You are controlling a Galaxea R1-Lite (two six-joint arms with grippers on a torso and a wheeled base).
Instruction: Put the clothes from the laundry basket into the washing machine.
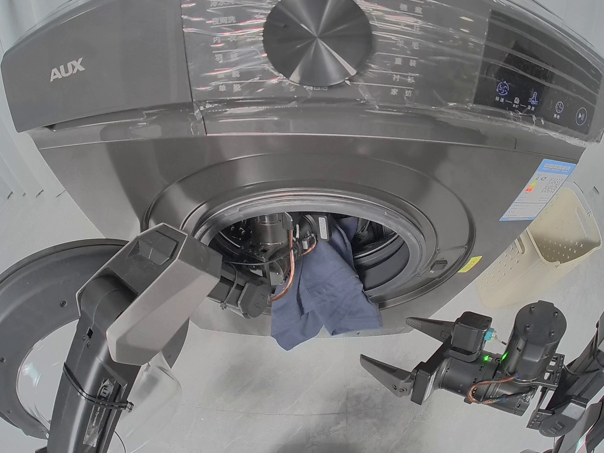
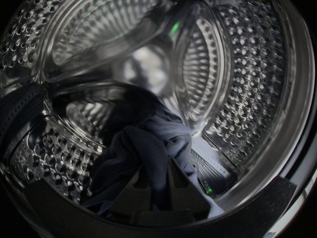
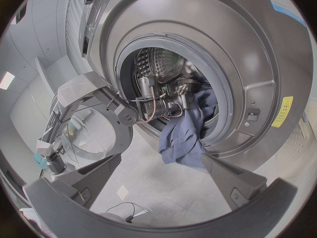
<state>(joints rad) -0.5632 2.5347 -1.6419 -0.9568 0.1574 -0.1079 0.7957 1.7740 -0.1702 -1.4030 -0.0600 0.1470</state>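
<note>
Grey floor [image 1: 251, 397], left claw [image 2: 158, 164] inside washing machine [image 1: 440, 177] pinching blue garment [image 1: 327, 290] draped over its rim, right claw [image 1: 385, 341] splayed, empty

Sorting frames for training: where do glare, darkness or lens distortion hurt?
Head view: glare streaks on the plastic film wrapping the washing machine; left wrist view: dim drum, blue garment nearly black; right wrist view: fisheye bends the door ring, corners dark.
</note>
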